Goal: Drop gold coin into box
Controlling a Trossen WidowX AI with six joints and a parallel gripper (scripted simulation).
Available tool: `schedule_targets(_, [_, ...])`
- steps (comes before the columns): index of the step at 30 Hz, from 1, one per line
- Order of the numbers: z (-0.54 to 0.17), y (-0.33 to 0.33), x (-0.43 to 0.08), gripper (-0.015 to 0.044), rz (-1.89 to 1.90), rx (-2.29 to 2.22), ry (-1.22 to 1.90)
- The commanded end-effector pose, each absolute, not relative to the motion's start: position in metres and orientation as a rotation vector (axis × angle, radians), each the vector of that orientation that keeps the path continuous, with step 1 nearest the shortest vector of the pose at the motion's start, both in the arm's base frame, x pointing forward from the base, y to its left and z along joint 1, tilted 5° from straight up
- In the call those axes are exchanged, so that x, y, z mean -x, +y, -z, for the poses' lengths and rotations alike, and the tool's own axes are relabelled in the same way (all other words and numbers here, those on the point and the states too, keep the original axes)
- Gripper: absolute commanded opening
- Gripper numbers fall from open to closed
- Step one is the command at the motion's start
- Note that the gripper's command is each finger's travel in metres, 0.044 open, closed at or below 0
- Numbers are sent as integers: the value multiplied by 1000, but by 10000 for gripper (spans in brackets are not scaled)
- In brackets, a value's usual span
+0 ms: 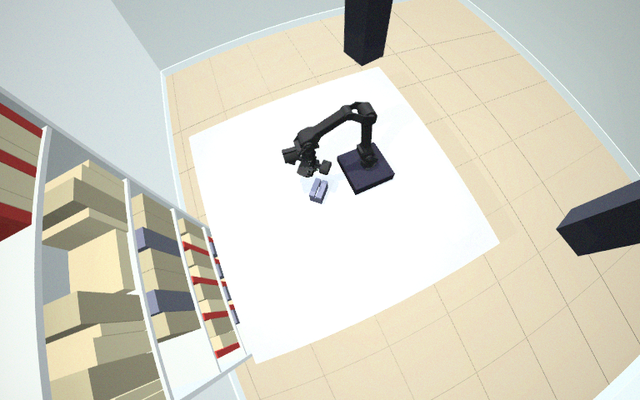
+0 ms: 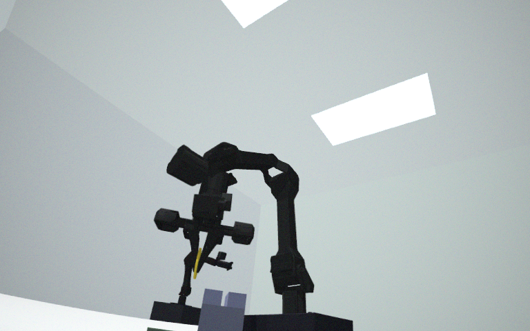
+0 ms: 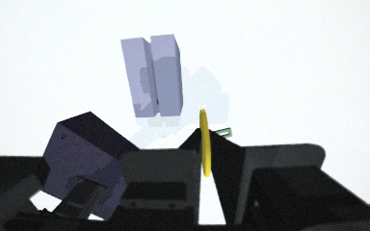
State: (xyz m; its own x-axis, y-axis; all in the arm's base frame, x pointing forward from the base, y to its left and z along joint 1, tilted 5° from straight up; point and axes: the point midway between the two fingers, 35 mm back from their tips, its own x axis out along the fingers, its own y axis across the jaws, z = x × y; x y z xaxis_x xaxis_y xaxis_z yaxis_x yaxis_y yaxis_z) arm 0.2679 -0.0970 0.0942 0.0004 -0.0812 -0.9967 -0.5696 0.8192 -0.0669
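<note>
Gripper: the gripper [image 3: 205,166] is squeezed almost shut on the coin [image 3: 204,142], and the coin stands on its edge between the two fingers (seen edge-on, it looks like a thin yellow line).
Coin: up in the air, above the white mat [image 1: 343,257], near the box but not over the slot.
Box: the grey box [image 3: 152,76] sits on the mat with its slot [image 3: 151,72] facing up.
Holder: only a small green corner [image 3: 224,132] shows, just past the coin.
Arm: the black arm [image 1: 336,121] bends over from its dark base [image 1: 366,171].
</note>
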Motion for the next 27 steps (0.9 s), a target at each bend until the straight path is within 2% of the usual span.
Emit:
schedule_targets(1, [-91, -87, -271, 0, -414, 531, 1547])
schedule_targets(27, [-86, -22, -282, 0, -415, 528, 1551])
